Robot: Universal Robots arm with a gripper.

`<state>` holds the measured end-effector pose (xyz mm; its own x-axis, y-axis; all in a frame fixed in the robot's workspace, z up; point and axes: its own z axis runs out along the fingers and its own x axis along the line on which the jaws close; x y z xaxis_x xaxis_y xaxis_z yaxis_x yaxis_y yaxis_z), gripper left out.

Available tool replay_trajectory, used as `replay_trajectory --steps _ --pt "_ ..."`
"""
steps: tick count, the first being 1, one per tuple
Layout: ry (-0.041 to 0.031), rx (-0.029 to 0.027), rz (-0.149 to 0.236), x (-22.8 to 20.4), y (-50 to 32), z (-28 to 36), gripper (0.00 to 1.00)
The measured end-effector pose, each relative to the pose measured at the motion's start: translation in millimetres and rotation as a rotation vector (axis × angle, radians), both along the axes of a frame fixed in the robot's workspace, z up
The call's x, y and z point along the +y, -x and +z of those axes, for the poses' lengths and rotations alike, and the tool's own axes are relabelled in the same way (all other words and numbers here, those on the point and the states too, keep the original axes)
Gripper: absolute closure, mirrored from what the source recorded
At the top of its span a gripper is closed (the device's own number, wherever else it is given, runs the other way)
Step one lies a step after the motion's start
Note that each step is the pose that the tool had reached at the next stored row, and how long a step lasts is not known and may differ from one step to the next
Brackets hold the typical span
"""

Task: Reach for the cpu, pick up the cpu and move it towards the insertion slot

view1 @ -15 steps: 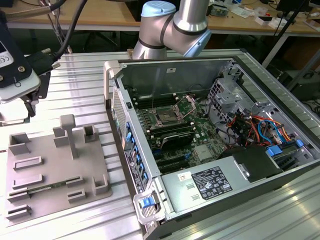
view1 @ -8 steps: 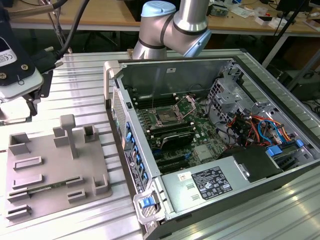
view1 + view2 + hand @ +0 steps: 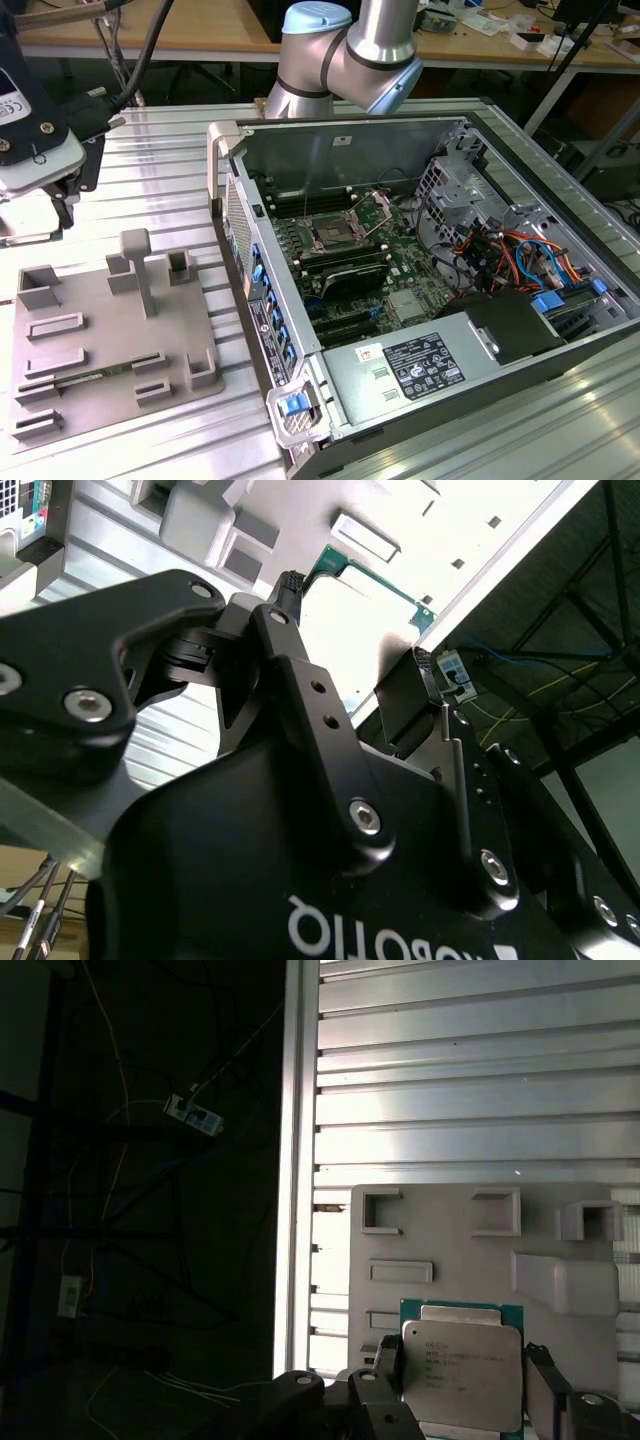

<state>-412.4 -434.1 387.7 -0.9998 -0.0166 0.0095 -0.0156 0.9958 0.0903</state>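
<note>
The tool (image 3: pixel 465 1392) clenches the cpu (image 3: pixel 462 1365), which has fine print on its lid. In the exterior view, the insertion slot (image 3: pixel 333 235) sits well apart, at three o'clock from the tool.

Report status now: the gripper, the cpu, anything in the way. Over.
Status: gripper shut on small square silvery cpu. Cpu by grey plastic tray, not yet at metal-framed insertion slot. Between them: case side wall. Over.

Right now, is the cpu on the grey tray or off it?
Off it: the cpu sits clamped in the gripper, away from the grey tray.
</note>
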Motion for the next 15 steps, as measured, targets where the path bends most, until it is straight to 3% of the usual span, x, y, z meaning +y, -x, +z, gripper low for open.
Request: replay_trajectory --steps 15 --pt "0.0 0.0001 0.0 0.0 -5.9 0.0 0.45"
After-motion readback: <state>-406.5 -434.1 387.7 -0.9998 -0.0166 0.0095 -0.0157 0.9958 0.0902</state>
